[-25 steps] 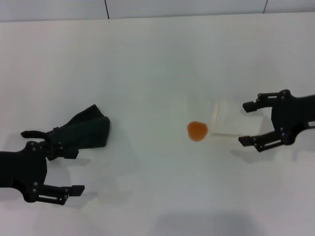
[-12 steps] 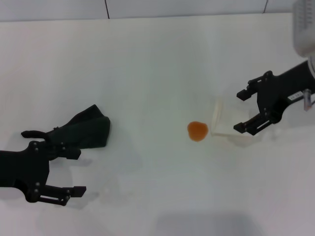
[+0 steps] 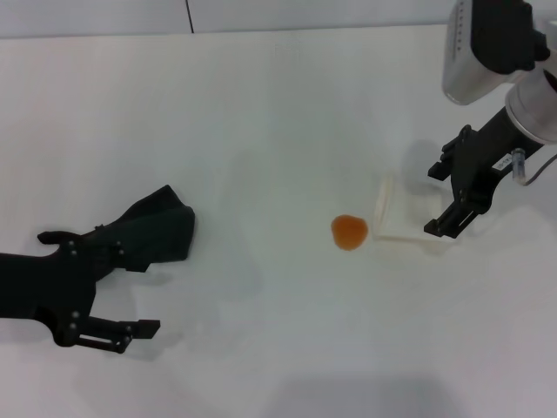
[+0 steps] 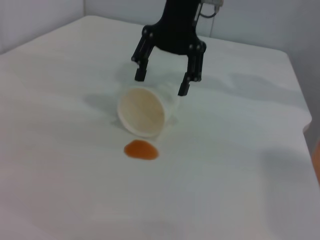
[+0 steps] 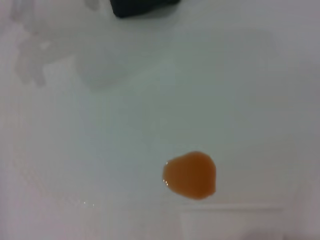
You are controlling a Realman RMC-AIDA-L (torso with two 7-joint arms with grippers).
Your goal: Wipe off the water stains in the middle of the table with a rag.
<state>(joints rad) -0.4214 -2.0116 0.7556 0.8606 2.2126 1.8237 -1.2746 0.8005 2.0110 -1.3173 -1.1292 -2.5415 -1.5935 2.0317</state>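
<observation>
L gripper (image 3: 109,292), wide open, empty, sat beside the dark green-black cloth rag (image 3: 148,231), well apart from the small orange-amber liquid blot (image 3: 349,232); R gripper (image 3: 452,196), open over the tipped pale translucent cup (image 3: 402,214), risked nudging it into the blot.

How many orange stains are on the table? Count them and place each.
1. The orange stain lies mid-table, just beside the mouth of the tipped cup, far from the rag. No others are visible.

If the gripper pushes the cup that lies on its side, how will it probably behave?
The cup lies on its side on the smooth table, so it would probably roll. It looks thin and pale, so likely light and easily squashed. Its mouth faces the stain, so it might roll into it. The right gripper hovers open above it.
</observation>
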